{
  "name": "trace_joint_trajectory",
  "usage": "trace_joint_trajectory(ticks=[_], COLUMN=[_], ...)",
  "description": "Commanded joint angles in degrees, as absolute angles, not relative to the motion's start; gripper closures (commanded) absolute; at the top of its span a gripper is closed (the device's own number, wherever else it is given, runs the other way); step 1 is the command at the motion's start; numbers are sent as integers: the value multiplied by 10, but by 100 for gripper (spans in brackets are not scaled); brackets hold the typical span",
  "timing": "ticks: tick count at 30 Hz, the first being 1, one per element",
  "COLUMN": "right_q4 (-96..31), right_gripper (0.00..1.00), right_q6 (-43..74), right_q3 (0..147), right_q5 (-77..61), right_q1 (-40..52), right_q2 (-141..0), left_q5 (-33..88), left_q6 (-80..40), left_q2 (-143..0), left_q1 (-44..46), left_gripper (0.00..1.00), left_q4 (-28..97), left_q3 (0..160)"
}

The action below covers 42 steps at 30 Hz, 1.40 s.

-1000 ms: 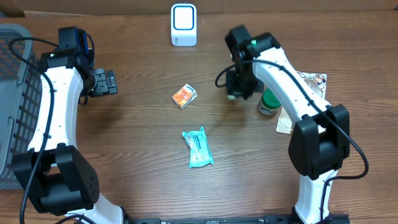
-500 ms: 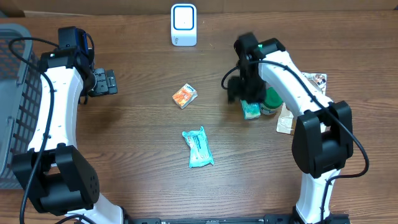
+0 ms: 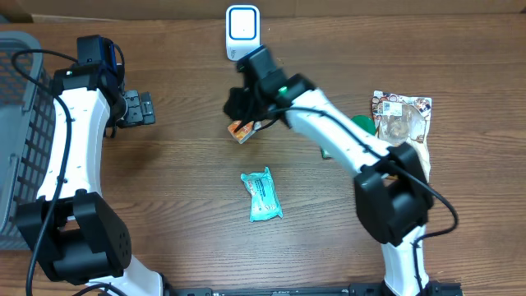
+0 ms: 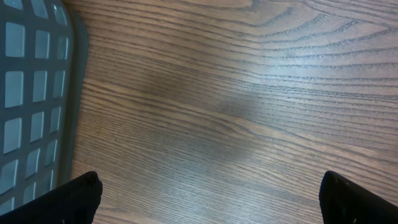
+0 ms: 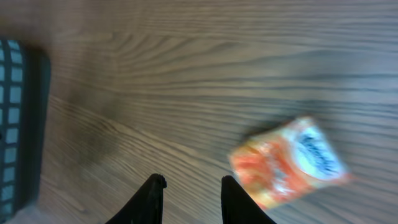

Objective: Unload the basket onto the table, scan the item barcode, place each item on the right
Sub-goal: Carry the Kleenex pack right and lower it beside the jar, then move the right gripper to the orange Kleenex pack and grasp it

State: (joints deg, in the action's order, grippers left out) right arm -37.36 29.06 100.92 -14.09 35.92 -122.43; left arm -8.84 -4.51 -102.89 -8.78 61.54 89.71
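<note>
Grey basket (image 3: 16, 99), contents unclear; orange packet (image 5: 289, 163) outside

The bench (image 3: 164, 181) is brown wood-grain board, smooth with a dull, low sheen. The basket (image 3: 18, 123) is matt grey plastic moulded in an open grid. The orange packet (image 5: 289, 163) and the teal pouch (image 3: 261, 196) are thin glossy film, the pouch crinkled, and the clear-wrapped pack (image 3: 401, 115) glints like cellophane. The scanner (image 3: 242, 33) is smooth white plastic, and the left arm (image 3: 78, 140) and right arm (image 3: 329, 127) have glossy white plastic shells over matt black joints.
</note>
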Motion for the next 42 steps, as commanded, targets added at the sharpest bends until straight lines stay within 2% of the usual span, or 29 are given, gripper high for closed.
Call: trace_joint_trajectory(ticks=[1,6,9,13,16,20,25,28,32,37,42], right_q4=[-337,-282,-281,-361,-492,-605,-662,-666,-656,-617,-563], right_gripper=[67,58,57,57,57,57,56,57,65,66,66], right_q6=[304,301,280,278,238,204,203,203,186,145,149], right_q3=[1012,1012,1012,1026,1080,1140,1150,1133,1092,1040,992], right_q5=[-98,-99,-99,-107,-112,-110,-110,-110,-127,-192,-198], right_q1=[382,394,394,389,373,347,301,282,272,272,272], right_q2=[-1271,-1319,-1325,-1323,-1306,-1279,-1261,-1263,-1265,-1271,-1281], left_q5=[-90,-90,-90,-90,-90,-90,-90,-90,-90,-90,-90], left_q6=[-47,-47,-47,-47,-47,-47,-47,-47,-47,-47,-47], left_q2=[-1031,-1031,-1031,-1031,-1031,-1031,-1031,-1031,-1031,-1031,-1031], left_q1=[-90,-90,-90,-90,-90,-90,-90,-90,-90,-90,-90], left_gripper=[0,0,1,0,0,0,0,0,0,0,0], left_q4=[615,615,615,615,615,615,615,615,614,615,615], left_q3=[901,901,901,901,901,901,901,901,901,901,901])
